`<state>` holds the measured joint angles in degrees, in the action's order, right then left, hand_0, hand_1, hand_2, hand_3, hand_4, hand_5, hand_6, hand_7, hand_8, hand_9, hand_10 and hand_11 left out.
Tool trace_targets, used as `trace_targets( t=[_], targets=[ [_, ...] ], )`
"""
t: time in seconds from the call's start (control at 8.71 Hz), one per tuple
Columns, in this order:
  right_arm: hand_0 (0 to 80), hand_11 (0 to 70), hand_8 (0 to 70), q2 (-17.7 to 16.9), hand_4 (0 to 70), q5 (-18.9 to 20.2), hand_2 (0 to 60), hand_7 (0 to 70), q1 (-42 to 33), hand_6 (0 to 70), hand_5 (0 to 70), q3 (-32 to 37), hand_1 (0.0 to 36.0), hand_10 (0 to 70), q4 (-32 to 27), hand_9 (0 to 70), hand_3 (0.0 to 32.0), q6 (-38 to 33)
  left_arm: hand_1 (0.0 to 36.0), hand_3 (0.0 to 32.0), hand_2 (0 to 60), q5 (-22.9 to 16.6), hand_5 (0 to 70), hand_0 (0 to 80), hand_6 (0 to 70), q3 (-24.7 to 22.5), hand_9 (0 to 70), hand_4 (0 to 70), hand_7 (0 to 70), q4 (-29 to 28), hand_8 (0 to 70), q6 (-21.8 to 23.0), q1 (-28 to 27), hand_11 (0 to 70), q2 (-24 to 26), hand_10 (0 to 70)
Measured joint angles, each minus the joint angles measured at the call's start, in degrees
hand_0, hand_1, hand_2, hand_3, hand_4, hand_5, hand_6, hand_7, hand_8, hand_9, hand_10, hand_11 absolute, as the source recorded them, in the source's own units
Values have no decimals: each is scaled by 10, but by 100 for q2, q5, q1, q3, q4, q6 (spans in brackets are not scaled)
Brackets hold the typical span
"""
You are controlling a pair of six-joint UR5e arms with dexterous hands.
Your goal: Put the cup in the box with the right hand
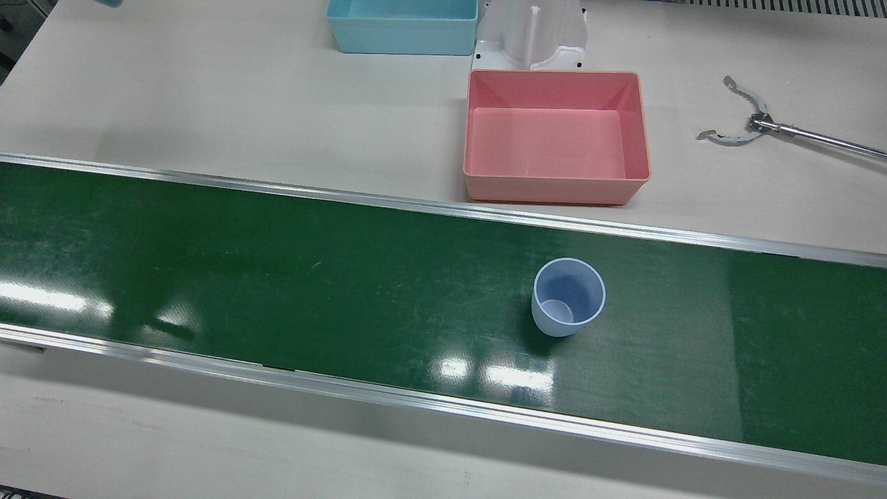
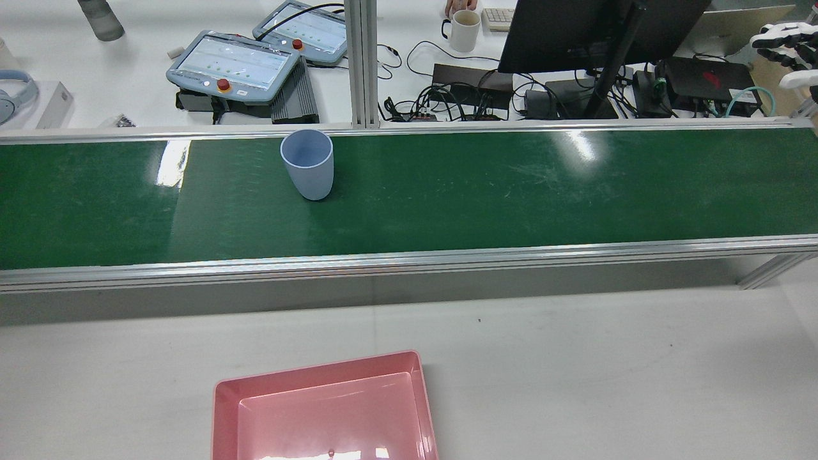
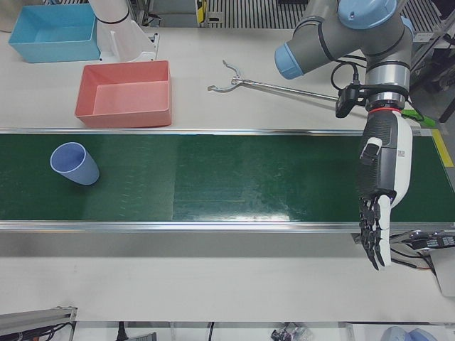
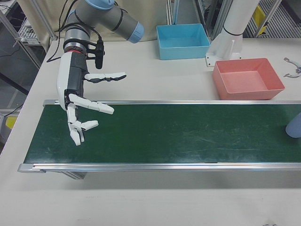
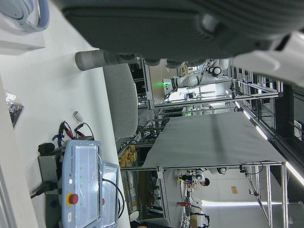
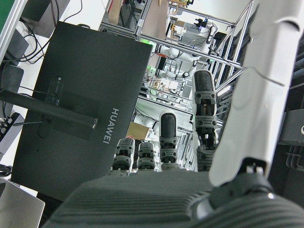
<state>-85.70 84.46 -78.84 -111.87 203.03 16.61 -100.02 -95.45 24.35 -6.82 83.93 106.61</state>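
A pale blue cup [image 1: 568, 296] stands upright on the green conveyor belt [image 1: 277, 277], in front of the pink box [image 1: 554, 190]. The cup [image 2: 308, 163] sits near the belt's far edge in the rear view, and the empty box [image 2: 319, 367] lies on the near table. My right hand [image 4: 77, 110] hangs open over the belt's other end, fingers spread, far from the cup [image 4: 295, 125]. The same hand [image 2: 786, 48] shows at the rear view's top right. My left hand [image 3: 380, 192] hangs open, fingers pointing down, near the belt's opposite end, well away from the cup [image 3: 74, 163].
A light blue box [image 1: 402, 28] stands behind the pink one, beside a white arm pedestal [image 1: 533, 34]. A metal grabber tool [image 1: 741, 125] lies on the table next to the pink box. Beyond the belt are teach pendants [image 2: 233, 64], cables and a monitor [image 2: 575, 25].
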Motion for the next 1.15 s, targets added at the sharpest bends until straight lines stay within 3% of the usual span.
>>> trace_targets(
  t=[0.57,0.92,1.15],
  targets=[
    [572,145,45,0,447,0,0,559,0,131,55,12,124,89,0,156,0,6,0,0,0,0,0,0,0,-4,0,0,0,0,0,-2,-2,0,-2,0],
    [571,137,40,-4,420,0,0,534,8,126,55,19,124,83,5,143,0,4,0,0,0,0,0,0,0,0,0,0,0,0,0,-1,-2,0,-1,0],
    [574,143,45,34,432,-6,0,566,69,132,56,59,126,87,8,156,0,2,0,0,0,0,0,0,0,0,0,0,0,0,0,-1,-1,0,0,0]
  ],
)
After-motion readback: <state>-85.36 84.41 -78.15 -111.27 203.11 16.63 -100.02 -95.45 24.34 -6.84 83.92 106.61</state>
